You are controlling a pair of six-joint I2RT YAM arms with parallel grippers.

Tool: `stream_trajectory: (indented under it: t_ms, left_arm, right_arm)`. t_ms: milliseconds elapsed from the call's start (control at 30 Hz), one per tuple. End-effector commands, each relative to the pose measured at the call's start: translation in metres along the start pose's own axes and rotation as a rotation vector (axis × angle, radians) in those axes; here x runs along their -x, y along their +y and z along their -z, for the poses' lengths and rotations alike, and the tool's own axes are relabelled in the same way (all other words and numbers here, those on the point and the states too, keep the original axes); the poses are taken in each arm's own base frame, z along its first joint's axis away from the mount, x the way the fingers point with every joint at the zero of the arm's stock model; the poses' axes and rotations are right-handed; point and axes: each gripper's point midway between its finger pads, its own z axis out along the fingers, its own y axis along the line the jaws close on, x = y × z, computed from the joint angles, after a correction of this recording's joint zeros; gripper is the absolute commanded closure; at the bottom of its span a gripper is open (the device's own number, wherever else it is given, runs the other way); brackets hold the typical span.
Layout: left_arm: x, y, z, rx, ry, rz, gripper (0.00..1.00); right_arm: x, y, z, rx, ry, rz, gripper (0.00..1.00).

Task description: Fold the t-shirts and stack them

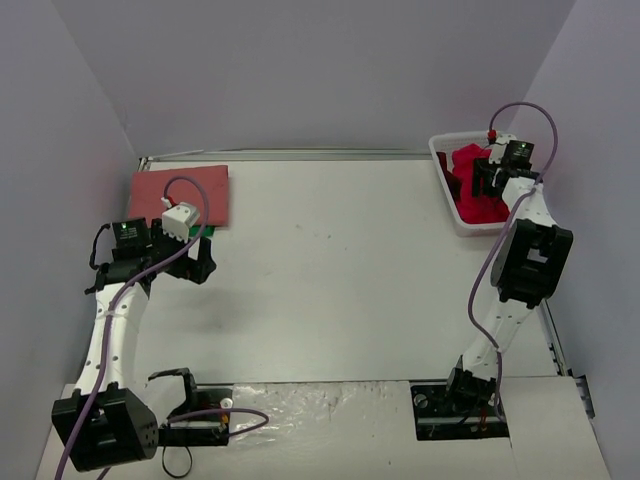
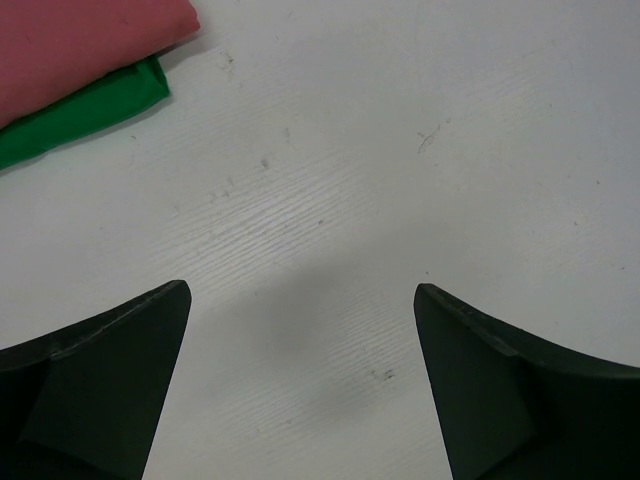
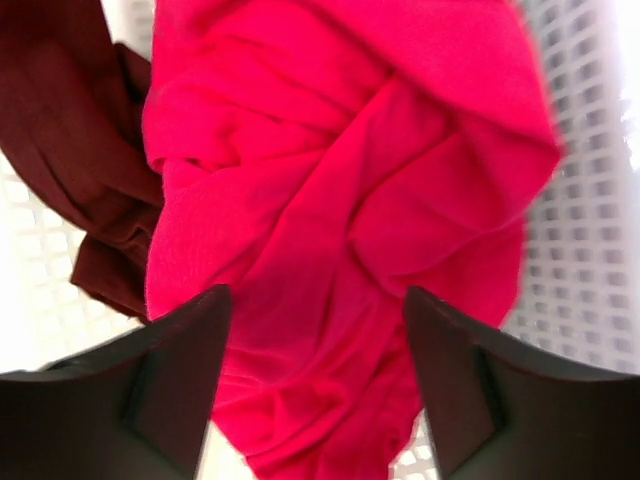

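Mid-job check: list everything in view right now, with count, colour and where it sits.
salmon-red t-shirt: one, dull salmon-red, folded, far left of table, on the green cloth
green cloth: one, green, folded, edge showing under the salmon-red t-shirt
crimson t-shirt: one, bright crimson, crumpled in the basket
maroon t-shirt: one, dark maroon, crumpled in the basket beside the crimson one
lattice basket: one, white, far right of table
table: one, white
left gripper: black fingers, open, over bare table near the folded pile
right gripper: black fingers, open, over the crimson t-shirt

crimson shirt [image 3: 340, 200], maroon shirt [image 3: 70, 130], white lattice basket [image 3: 590, 250]
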Motion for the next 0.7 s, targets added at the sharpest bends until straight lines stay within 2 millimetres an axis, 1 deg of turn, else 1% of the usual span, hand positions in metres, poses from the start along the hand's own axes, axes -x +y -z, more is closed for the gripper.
stream_trajectory:
  t_ms: [0,33,133,233,300,333,367,400,433,467,533,633,667]
  left_arm:
    - [0.012,0.003,0.004,0.003,-0.026,-0.03,0.06]
    - [0.012,0.003,0.004,0.004,-0.027,-0.031,0.06]
    - [0.012,0.003,0.005,0.003,-0.025,-0.034,0.06]
    - [0.012,0.004,0.005,0.007,-0.025,-0.038,0.06]
    - [0.012,0.003,0.006,0.006,-0.029,-0.037,0.06]
    - [0.013,0.003,0.006,0.007,-0.03,-0.039,0.06]
    - [0.012,0.003,0.006,0.005,-0.029,-0.037,0.06]
    - [0.012,0.003,0.006,0.005,-0.029,-0.038,0.06]
    - [0.012,0.003,0.006,0.005,-0.029,-0.038,0.06]
    - [0.012,0.003,0.006,0.006,-0.029,-0.038,0.06]
    - [0.012,0.002,0.007,0.007,-0.03,-0.039,0.06]
    - [0.012,0.003,0.006,0.007,-0.029,-0.039,0.06]
    - [0.011,0.004,0.006,0.008,-0.028,-0.037,0.06]
  right_arm:
    - [0.018,0.006,0.009,0.037,-0.033,-0.01,0.42]
    - [0.017,0.006,0.009,0.037,-0.03,-0.01,0.46]
    - [0.01,0.007,0.011,0.035,-0.014,0.005,0.45]
    - [0.002,0.01,0.014,0.044,0.0,0.02,0.5]
    - [-0.002,0.01,0.012,0.04,0.009,0.027,0.59]
    - [-0.003,0.009,0.011,0.035,0.013,0.028,0.61]
    - [-0.003,0.008,0.009,0.031,0.016,0.03,0.7]
    - [-0.007,0.005,0.005,0.02,0.026,0.03,0.87]
    - [-0.005,0.004,0.004,0.013,0.025,0.03,0.98]
    - [-0.006,0.004,0.002,0.011,0.027,0.03,1.0]
    - [-0.005,0.005,0.002,0.018,0.022,0.033,1.0]
    - [-0.002,0.008,0.005,0.028,0.013,0.032,1.0]
    - [0.003,0.008,0.012,0.029,-0.001,0.033,1.0]
